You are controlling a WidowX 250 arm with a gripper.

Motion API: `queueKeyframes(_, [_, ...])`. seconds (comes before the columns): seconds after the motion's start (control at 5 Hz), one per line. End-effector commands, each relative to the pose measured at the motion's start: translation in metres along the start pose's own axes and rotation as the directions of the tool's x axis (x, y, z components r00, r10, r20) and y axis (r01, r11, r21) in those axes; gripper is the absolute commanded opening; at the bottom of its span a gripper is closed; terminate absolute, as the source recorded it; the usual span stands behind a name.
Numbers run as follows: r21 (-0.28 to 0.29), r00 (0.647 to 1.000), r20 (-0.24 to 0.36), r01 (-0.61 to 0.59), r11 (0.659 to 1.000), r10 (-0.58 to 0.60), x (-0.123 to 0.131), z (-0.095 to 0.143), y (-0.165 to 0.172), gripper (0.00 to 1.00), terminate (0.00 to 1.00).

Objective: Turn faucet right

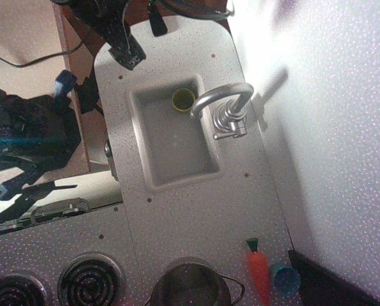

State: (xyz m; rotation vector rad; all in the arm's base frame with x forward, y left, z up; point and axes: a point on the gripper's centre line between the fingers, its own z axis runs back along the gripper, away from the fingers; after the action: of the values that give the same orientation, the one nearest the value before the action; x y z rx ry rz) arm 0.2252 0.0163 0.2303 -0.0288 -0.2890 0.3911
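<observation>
Starting at the left edge, we are looking at dark clutter and cables beside the counter; nothing there is touching the task's thing. Moving inward along the top, we are finding the gripper [127,54], a black shape hanging over the counter's [196,210] upper left corner; it is too dark and blurred for us to say whether the jaws are apart or together, so we are leaving that open (it is holding nothing that we can make out).

Sliding right, we are crossing the sink [177,178], with a small yellow-green cup [183,99] sitting in its upper corner; then we are reaching the faucet [225,108], standing on the sink's right rim near the wall. Its base is planted beside the basin and its gooseneck is arching out to the left, so the spout's long axis is running roughly across the picture, with the tip ending just beside the cup; the small lever is jutting out low on the base.

So the relation that matters: the faucet is lying to the right of and below the gripper in this view, well apart from it; we are judging that the arm must travel across the basin's top corner before it can push the spout.

Down at the bottom we are passing the burners, a steel pot [190,287], and a carrot [259,271] with a blue cup [285,279], all well clear of the move.
</observation>
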Motion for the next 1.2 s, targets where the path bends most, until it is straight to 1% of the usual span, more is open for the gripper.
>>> queueKeyframes(0.0, [0.000, 1.000, 0.000, 0.000, 1.000, 0.000, 0.000, 0.000, 0.000, 1.00, 0.00])
queueKeyframes(0.2, [0.022, 0.992, -0.100, -0.079, 0.997, 0.080, 0.010, -0.029, 0.013, 1.00, 0.00])
queueKeyframes(0.4, [0.044, 0.986, -0.135, -0.094, 0.995, 0.099, 0.017, -0.054, 0.016, 1.00, 0.00])
queueKeyframes(0.6, [0.075, 0.994, -0.089, -0.055, 0.996, 0.062, 0.016, -0.061, 0.009, 1.00, 0.00])
queueKeyframes(0.8, [0.059, 0.999, -0.043, -0.015, 0.998, 0.017, 0.014, -0.064, -0.007, 1.00, 0.00])
queueKeyframes(1.0, [0.084, 0.999, 0.024, 0.045, 0.995, -0.047, 0.013, -0.068, -0.027, 1.00, 0.00])
